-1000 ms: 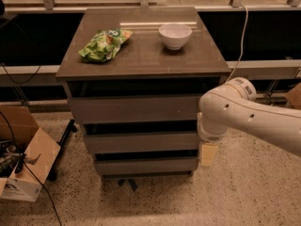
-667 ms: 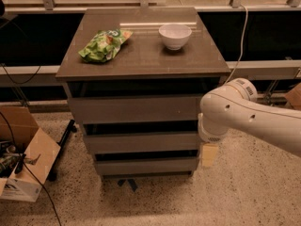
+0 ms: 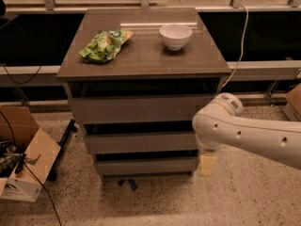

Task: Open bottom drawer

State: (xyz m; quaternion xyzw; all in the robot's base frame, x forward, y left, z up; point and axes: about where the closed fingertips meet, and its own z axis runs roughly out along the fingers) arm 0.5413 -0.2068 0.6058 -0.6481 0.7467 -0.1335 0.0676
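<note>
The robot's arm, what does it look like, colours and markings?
The arm is a thick, smooth white tube with rounded joints. Small dark round holes dot its side, and barcode-like stickers sit on the rounded joint. No loose cables show. Its gripper, pale cream-yellow and blocky, is by the right end of the grey-brown flat-fronted bottom drawer.

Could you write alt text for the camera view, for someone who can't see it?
A white robot arm reaches in from the right, its gripper hanging beside the right end of the grey-brown bottom drawer, lowest of three in a small cabinet. A green snack bag and a white bowl sit on top.
</note>
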